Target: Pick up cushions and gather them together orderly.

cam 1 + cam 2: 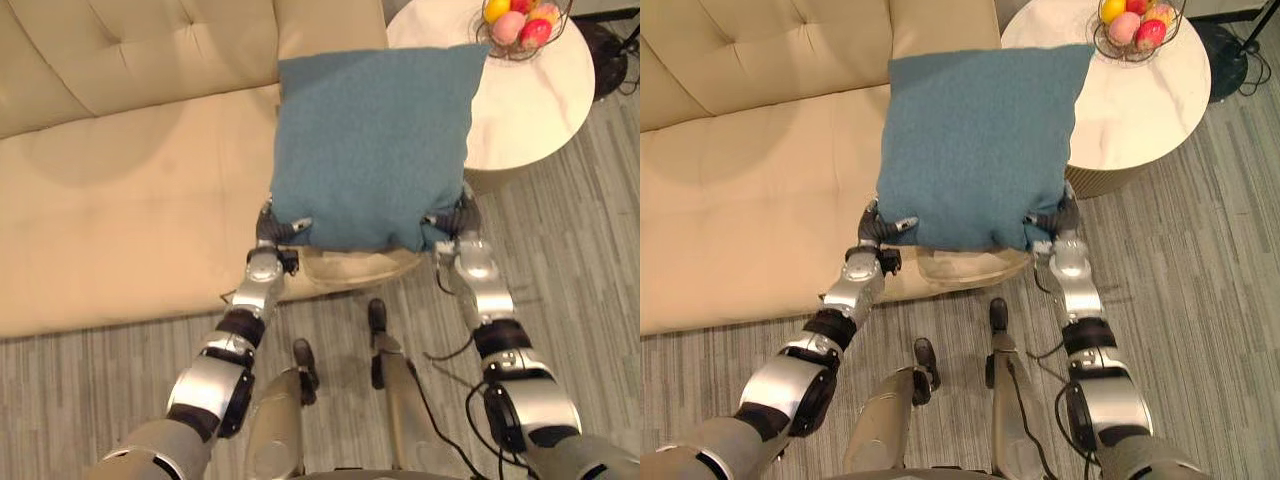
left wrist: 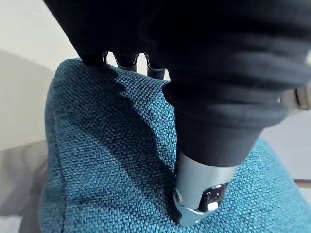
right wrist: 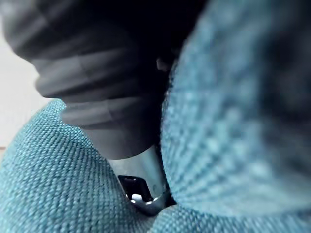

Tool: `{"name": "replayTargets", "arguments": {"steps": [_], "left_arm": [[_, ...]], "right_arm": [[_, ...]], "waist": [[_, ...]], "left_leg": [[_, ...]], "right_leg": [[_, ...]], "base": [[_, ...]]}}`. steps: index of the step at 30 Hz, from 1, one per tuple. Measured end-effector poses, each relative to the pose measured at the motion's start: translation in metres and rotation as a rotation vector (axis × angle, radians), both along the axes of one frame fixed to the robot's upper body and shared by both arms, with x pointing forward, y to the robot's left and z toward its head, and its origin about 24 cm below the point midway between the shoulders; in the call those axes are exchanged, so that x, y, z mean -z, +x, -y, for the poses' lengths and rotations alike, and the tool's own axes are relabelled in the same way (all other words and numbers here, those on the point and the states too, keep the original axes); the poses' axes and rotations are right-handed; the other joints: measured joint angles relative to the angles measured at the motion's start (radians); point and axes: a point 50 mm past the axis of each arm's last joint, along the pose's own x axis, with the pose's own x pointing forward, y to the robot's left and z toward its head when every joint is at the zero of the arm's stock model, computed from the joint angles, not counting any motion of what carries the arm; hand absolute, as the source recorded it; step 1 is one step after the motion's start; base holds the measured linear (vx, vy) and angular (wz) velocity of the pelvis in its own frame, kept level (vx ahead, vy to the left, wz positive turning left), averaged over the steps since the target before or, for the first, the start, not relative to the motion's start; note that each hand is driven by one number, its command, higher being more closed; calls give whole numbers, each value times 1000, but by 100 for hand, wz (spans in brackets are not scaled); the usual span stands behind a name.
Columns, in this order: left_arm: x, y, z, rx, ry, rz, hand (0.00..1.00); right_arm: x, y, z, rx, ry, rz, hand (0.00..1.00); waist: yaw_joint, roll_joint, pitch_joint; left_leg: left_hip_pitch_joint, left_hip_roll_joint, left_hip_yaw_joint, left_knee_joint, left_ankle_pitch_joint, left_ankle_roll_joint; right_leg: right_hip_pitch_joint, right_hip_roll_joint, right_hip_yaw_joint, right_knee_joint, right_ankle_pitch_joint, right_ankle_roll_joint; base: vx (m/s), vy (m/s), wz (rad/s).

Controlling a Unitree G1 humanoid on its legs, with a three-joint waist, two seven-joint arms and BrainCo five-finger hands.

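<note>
Teal cushion [image 1: 372, 150]: is held above the beige sofa [image 1: 120, 200], its lower corners pinched by the left robot hand [image 1: 275, 230] and right robot hand [image 1: 455, 219].

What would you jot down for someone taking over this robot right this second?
Left hand: shut, pinching the blue cushion at one near corner.
Right hand: shut, pinching the other near corner.
The blue cushion is lifted over the front edge of the sofa. What looks like the sofa's beige armrest ends at that edge, partly hidden beneath it.
Nearby: round table with a fruit basket.
Done: blue cushion picked up.
Left: set it down neatly with the other cushions, then let go.
</note>
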Motion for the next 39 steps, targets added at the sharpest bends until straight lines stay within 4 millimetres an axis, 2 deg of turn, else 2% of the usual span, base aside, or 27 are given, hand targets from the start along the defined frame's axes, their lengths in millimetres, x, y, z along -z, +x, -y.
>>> {"name": "replayTargets", "arguments": {"steps": [3,8,12,16,18,21,24,26,28,33,34,35,36,38,39], "left_arm": [[-14,5,-3,-2,7,38,100],[-39,5,5,56,29,145,100],[-42,-8,9,90,10,213,100],[-15,-42,13,139,-21,222,100],[4,-62,10,139,-37,190,100],[32,-89,3,126,-53,126,100],[46,-114,-2,116,-79,92,100],[61,-140,-7,94,-128,48,100],[68,-155,-8,75,-145,22,100],[75,-169,-10,69,-149,-5,100],[75,-171,-11,67,-150,-5,100],[75,-172,-11,68,-151,-4,100],[75,-172,-11,67,-151,-2,100],[72,-170,-11,81,-148,9,100],[74,-172,-12,80,-149,-1,100]], "right_arm": [[-10,2,0,-16,-10,31,100],[-21,-3,1,-38,-11,90,100],[-8,-21,3,-51,-8,109,100],[25,-54,8,-49,7,68,100],[38,-70,6,-54,23,45,100],[51,-88,2,-75,12,25,100],[55,-105,-1,-105,3,29,100],[64,-122,-5,-126,-3,17,100],[67,-132,-11,-147,20,13,100],[70,-143,-20,-168,47,22,100],[70,-144,-22,-173,40,24,100],[70,-145,-23,-179,31,27,100],[70,-144,-23,-181,30,28,100],[70,-145,-23,-179,30,29,100],[70,-145,-23,-178,28,28,100]], "waist": [[0,0,0],[3,0,0],[2,0,0],[-1,0,-4],[-14,1,-9],[-24,3,-46],[-23,3,-67],[-18,2,-119],[-8,2,-127],[31,-9,-141],[29,-17,-140],[31,-19,-142],[32,-17,-146],[25,-28,-143],[30,-31,-144]], "left_leg": [[-5,7,8,2,1,-1],[6,6,9,-8,9,-2],[75,-5,6,-57,18,-14],[182,-29,-16,-134,30,-19],[226,-40,-29,-171,40,-19],[267,-53,-42,-200,47,-17],[316,-54,-54,-216,48,-17],[351,-57,-60,-245,51,-13],[391,-60,-62,-252,51,-13],[399,-70,-46,-226,42,7],[383,-77,-47,-194,38,13],[353,-68,-49,-160,43,25],[335,-58,-47,-157,49,35],[293,-56,-77,-124,64,52],[276,-58,-112,-98,72,52]], "right_leg": [[1,3,-1,-13,9,-2],[9,2,-5,-14,18,-14],[61,-2,-8,-16,1,-11],[142,-10,-19,-15,-33,-4],[179,-16,-29,-18,-48,4],[227,-17,-38,-51,-48,4],[283,-15,-41,-70,-48,5],[315,-17,-47,-84,-50,8],[352,-18,-46,-84,-54,14],[373,-27,-19,-79,-44,35],[370,-41,-17,-76,-32,51],[346,-37,4,-65,-7,97],[336,-37,12,-59,-11,133],[255,-49,38,279,-216,70],[272,-59,56,474,-318,95]], "base": [[-23,-42,-1],[23,-12,1],[93,-10,4],[96,7,10],[91,22,18],[89,44,12],[75,35,10],[56,35,11],[15,42,4],[-106,36,-7],[-151,80,1],[-174,67,3],[-157,26,13],[-200,-71,55],[-219,-113,71]]}}
